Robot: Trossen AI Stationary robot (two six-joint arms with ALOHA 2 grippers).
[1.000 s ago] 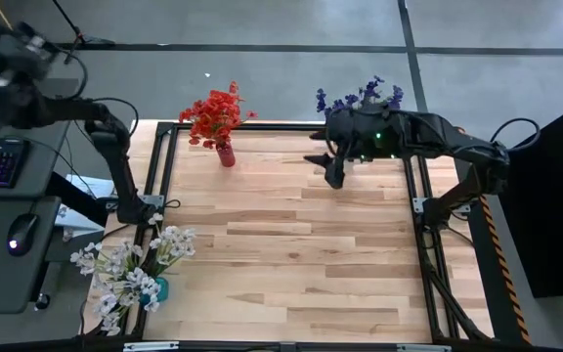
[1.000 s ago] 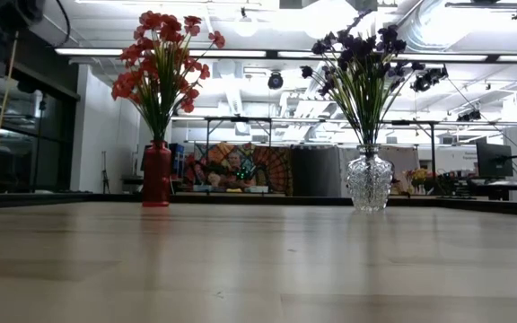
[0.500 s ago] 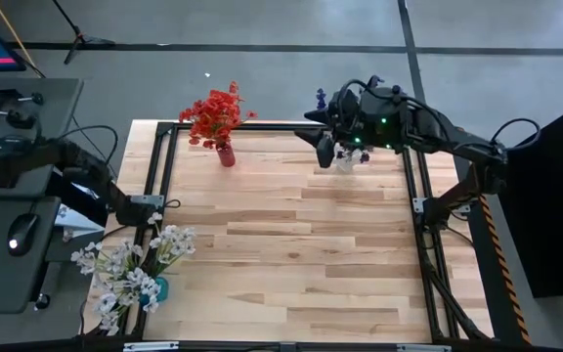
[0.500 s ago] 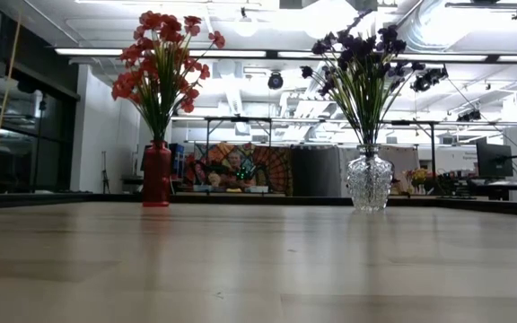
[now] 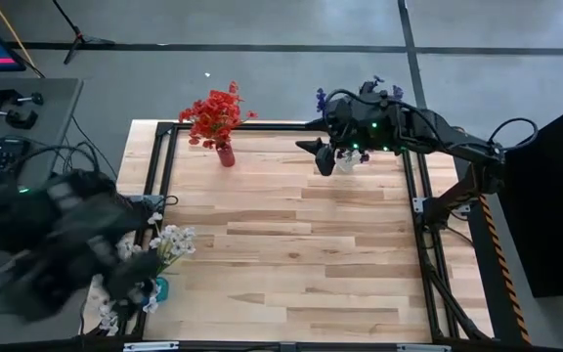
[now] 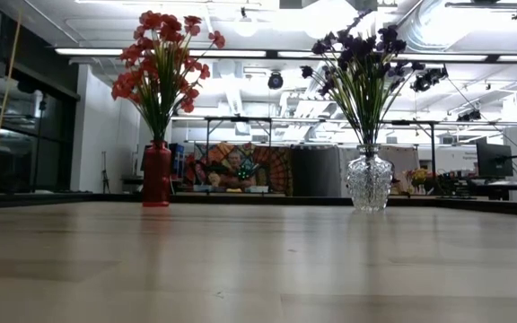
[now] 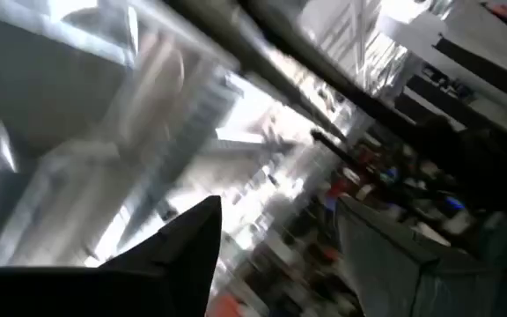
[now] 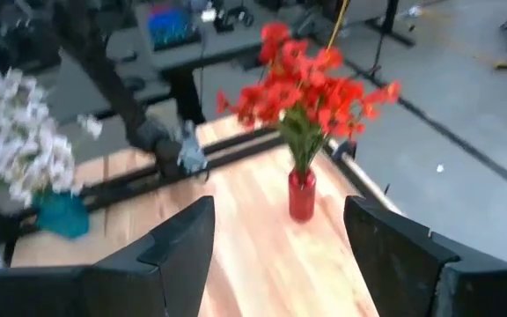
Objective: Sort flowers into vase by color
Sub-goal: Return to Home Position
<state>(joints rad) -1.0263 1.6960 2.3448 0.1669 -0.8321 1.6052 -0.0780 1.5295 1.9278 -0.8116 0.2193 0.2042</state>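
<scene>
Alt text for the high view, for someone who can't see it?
Three bouquets stand sorted on the wooden table: red flowers in a red vase top left, purple flowers top right, white flowers in a blue vase bottom left. The right claw hovers by the purple flowers; the left arm covers part of the white flowers.
</scene>
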